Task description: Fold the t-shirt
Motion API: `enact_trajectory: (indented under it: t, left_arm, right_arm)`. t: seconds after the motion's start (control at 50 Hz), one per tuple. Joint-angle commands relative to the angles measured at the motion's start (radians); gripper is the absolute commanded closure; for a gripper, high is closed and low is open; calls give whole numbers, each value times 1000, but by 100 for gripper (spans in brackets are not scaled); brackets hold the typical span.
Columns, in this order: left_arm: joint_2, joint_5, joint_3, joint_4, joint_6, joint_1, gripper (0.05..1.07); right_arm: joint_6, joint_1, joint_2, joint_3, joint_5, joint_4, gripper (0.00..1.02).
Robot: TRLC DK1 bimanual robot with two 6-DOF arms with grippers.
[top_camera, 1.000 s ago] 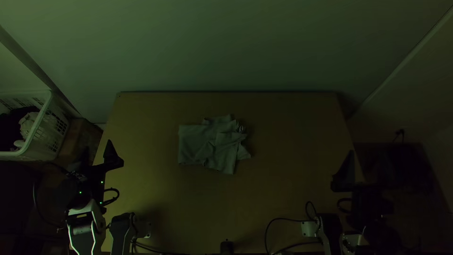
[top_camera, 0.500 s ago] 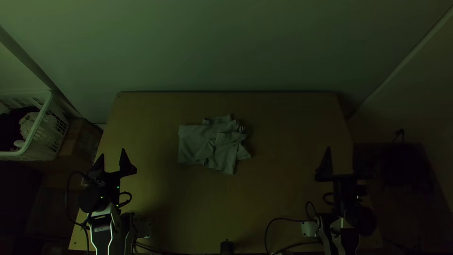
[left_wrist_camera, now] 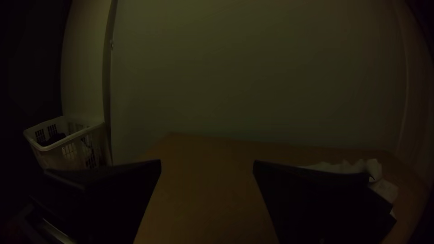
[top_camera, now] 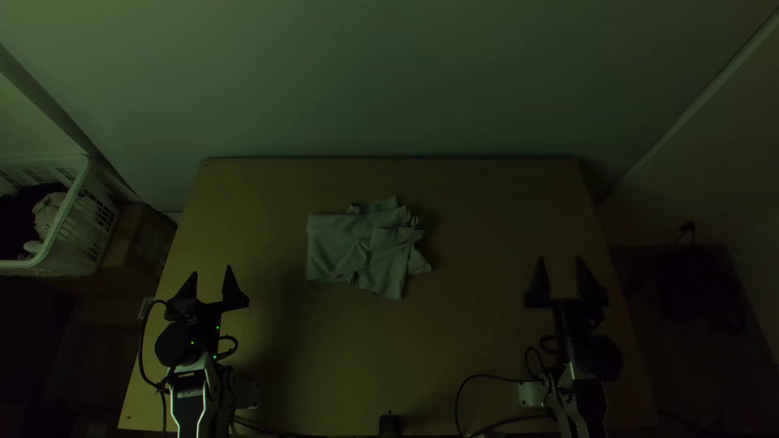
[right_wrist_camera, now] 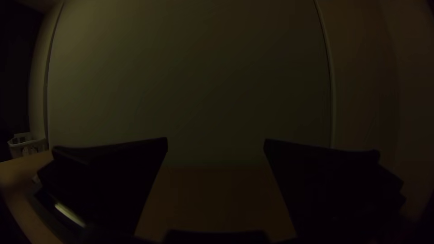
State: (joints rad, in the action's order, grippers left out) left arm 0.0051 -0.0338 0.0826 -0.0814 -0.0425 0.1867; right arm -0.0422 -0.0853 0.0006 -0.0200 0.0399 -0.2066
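Tabletop point(top_camera: 462, 324) bears a rumpled shirt point(top_camera: 365, 251), left end effector point(top_camera: 211, 271) and right end effector point(top_camera: 560, 259) wide.

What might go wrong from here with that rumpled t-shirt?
The t-shirt lies in overlapping layers, so the left gripper or right gripper, both open and away from it, might pinch several layers at once. Loose corners stick out on its right side in the top view and could spoil a neat fold. The dim light may also make its edges hard to find.
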Motion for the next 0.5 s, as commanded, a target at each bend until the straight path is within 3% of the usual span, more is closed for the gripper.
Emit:
enact_trajectory:
  t: [0.0,0.1,0.3,0.48]
  left_arm:
    - [-1,15,-35,-34,18,-10,9]
    - [-5,35,-29,-78,15,-24,9]
    - [-5,35,-24,-100,20,-1,9]
    - [-5,35,-24,-100,18,-1,9]
  right_arm:
    - [-64,-7,-7,17,35,110,4]
    - [-119,-4,-7,15,45,193,4]
    - [-81,68,6,12,43,207,4]
    - [-79,68,-4,12,41,204,4]
